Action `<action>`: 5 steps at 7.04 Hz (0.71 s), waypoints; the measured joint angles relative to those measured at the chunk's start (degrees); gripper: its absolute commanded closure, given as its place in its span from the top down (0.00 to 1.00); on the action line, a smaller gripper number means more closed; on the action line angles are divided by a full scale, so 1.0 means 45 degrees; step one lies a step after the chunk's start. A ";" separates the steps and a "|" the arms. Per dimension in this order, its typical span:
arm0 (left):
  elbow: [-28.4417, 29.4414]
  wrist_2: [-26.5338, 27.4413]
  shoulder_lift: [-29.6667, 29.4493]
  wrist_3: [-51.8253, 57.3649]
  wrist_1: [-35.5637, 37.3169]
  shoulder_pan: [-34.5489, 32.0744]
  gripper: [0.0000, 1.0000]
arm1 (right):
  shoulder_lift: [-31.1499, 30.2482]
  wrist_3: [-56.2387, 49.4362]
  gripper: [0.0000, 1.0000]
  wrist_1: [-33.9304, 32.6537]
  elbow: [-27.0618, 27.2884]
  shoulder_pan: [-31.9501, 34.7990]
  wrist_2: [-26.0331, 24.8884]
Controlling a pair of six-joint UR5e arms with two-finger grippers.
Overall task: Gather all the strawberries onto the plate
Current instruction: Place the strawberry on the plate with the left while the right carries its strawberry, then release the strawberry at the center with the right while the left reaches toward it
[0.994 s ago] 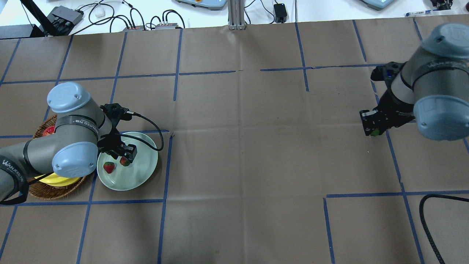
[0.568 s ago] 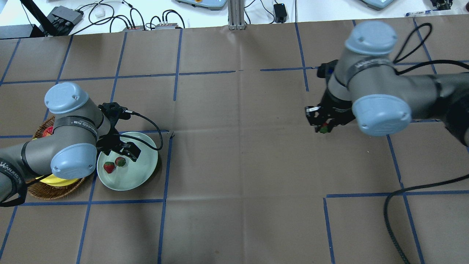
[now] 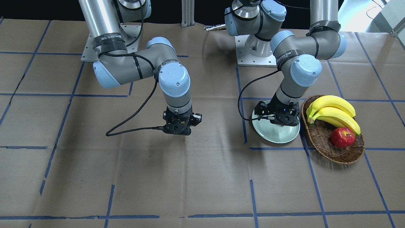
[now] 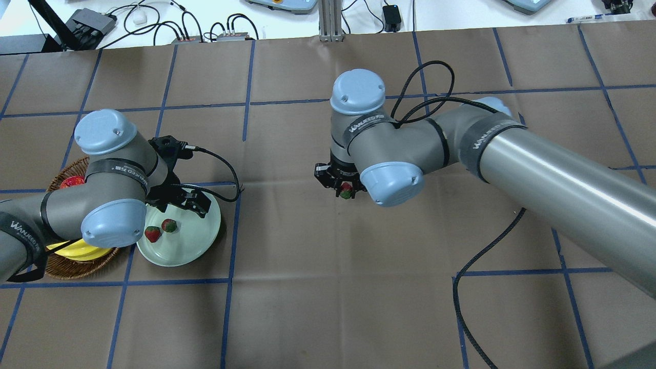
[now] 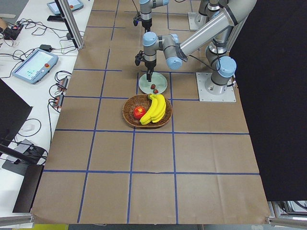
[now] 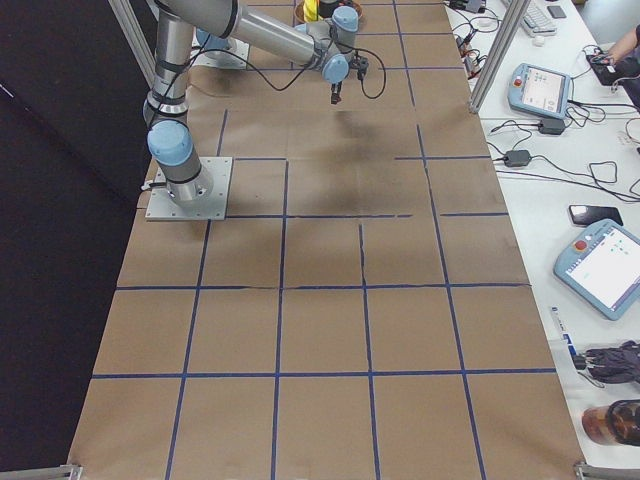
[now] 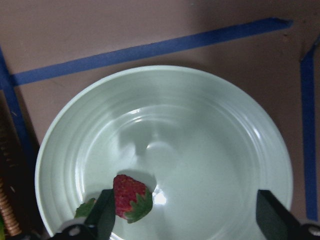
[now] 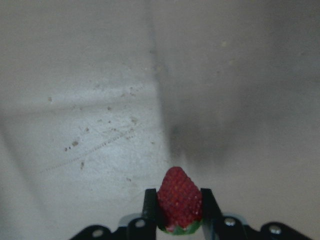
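Note:
The pale green plate (image 4: 190, 248) lies at the table's left beside the basket. Two strawberries (image 4: 152, 234) (image 4: 168, 225) lie in it. One of them shows in the left wrist view (image 7: 131, 197), on the plate (image 7: 210, 140). My left gripper (image 4: 193, 202) hovers open and empty over the plate's far part, its jaws wide apart (image 7: 187, 220). My right gripper (image 4: 346, 190) is over the middle of the table, above the paper, shut on the third strawberry (image 8: 180, 196).
A brown wicker basket (image 3: 329, 152) with bananas (image 3: 333, 109) and a red apple (image 3: 342, 137) touches the plate's side. The right arm's black cable (image 4: 464, 287) trails over the table's right half. Blue tape lines cross the brown paper.
My right arm has swept from the table's far right to its middle, carrying the strawberry. My left gripper has opened, left the second strawberry in the plate and drawn back a little.

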 measured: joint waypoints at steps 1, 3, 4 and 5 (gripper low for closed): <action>0.0020 -0.0172 -0.0012 -0.0366 0.0000 -0.0176 0.99 | 0.0315 0.0101 0.99 -0.0265 -0.0035 0.0069 -0.0004; 0.0037 -0.0273 -0.0057 -0.0707 0.0013 -0.0371 0.99 | 0.0403 0.0038 1.00 -0.0366 -0.0092 -0.0078 -0.0081; 0.0110 -0.0277 -0.0085 -0.0934 0.0008 -0.0503 0.99 | 0.0234 0.0012 1.00 -0.0301 -0.0151 -0.0219 -0.0096; 0.0307 -0.0266 -0.0138 -0.1278 -0.0031 -0.0762 0.99 | -0.0101 -0.0066 1.00 -0.0095 -0.0223 -0.0362 -0.0103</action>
